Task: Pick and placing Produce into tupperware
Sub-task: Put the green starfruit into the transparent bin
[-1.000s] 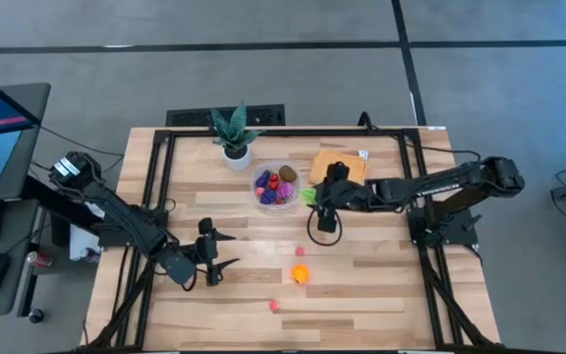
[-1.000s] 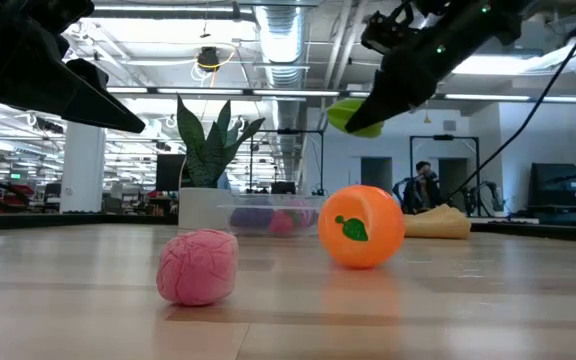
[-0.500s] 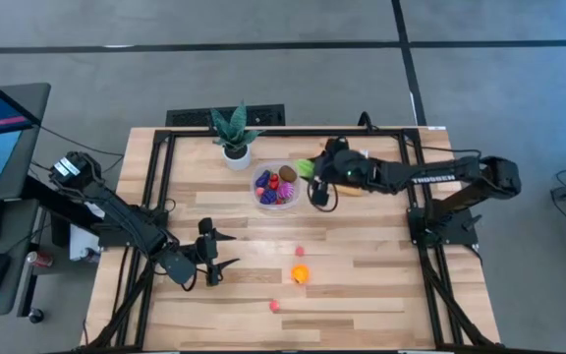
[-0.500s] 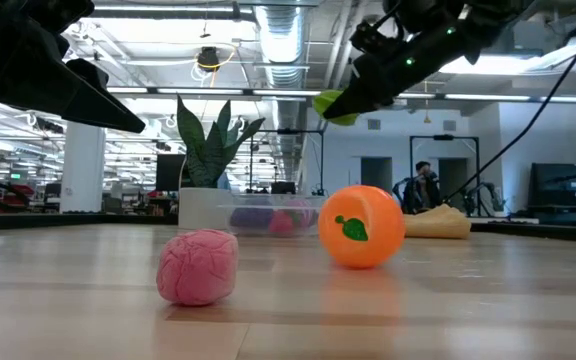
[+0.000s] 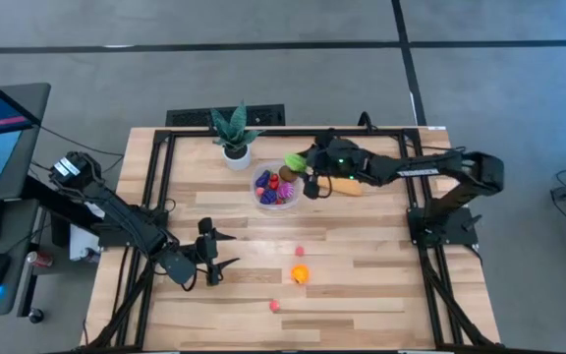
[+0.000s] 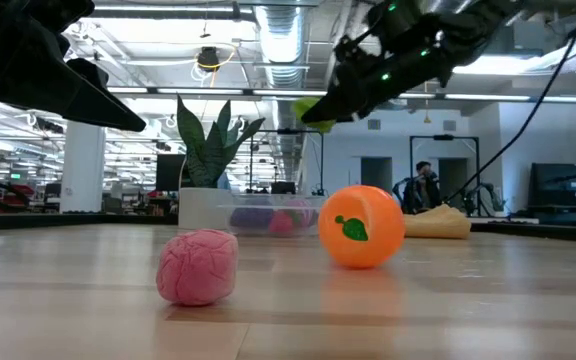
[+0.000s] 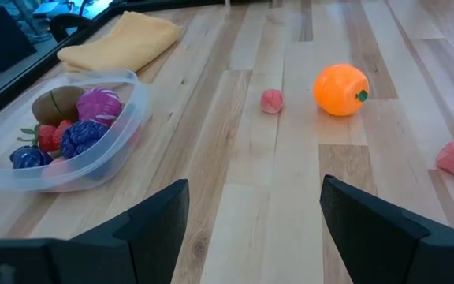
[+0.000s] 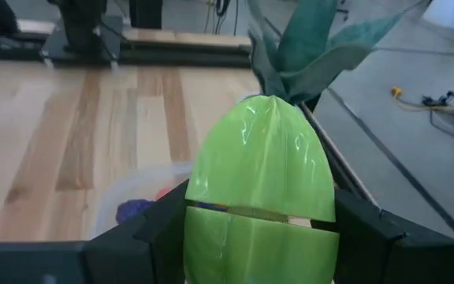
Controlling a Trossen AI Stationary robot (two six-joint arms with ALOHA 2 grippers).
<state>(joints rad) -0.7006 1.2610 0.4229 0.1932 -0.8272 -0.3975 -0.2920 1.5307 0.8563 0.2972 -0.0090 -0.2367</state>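
Just above the tub's (image 5: 275, 187) two o'clock rim, the right gripper (image 5: 296, 163) grips a green vegetable (image 5: 294, 161), while the left gripper (image 5: 226, 251), fingers spread and empty, waits at seven o'clock.

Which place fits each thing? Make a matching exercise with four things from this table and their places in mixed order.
Things
1. glossy green toy vegetable
2. round orange toy fruit
3. flat orange cloth
4. brown toy fruit

Places
A. inside the clear round plastic tub
B. between the right gripper's fingers, above the tub's edge
C. on bare wood near the table's middle
D. beside the tub, under the right arm

Pairs: 1-B, 2-C, 3-D, 4-A
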